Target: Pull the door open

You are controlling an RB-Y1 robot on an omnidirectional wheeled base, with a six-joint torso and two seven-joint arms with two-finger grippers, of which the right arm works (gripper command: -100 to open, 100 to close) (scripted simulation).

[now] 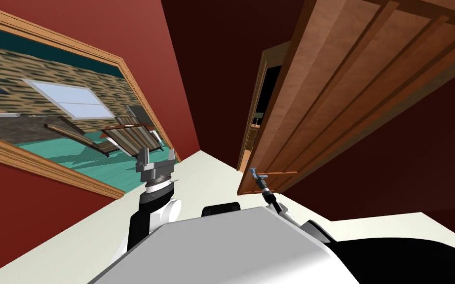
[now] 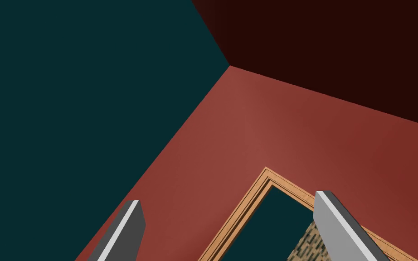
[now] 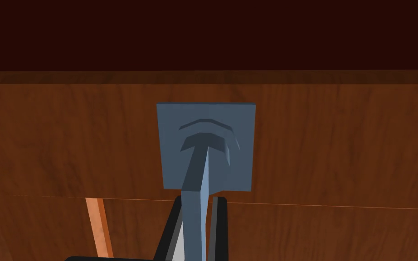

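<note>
Head view: the brown panelled door (image 1: 350,84) stands ajar ahead and to my right, its leaf angled toward me. In the gap between leaf and frame (image 1: 257,93) I see a black area. My right gripper (image 1: 254,173) is up at the blue handle (image 1: 252,171) near the leaf's free edge, with the forearm running back to me across the cream floor (image 1: 207,167). A red wall (image 1: 172,59) closes off my left side, and in it a wood-trimmed opening (image 1: 123,64) shows a room with a teal floor, a window and slatted furniture. The strip of floor between that wall and the door leaf is narrow.

Left wrist view: my left gripper (image 2: 227,197), which the head view shows raised in front of the trimmed opening, has its 2 fingers (image 2: 339,226) spread wide with nothing between them.

Right wrist view: the handle is a blue-grey square plate on the brown door face, with a lever running from it straight back into the gripper. The dark fingers (image 3: 219,222) stand either side of the lever, with a gap between it and the right finger. A lighter orange strip (image 3: 97,226) on the door lies just beside the gripper. A dark maroon wall (image 3: 203,31) lies past the door's edge.
</note>
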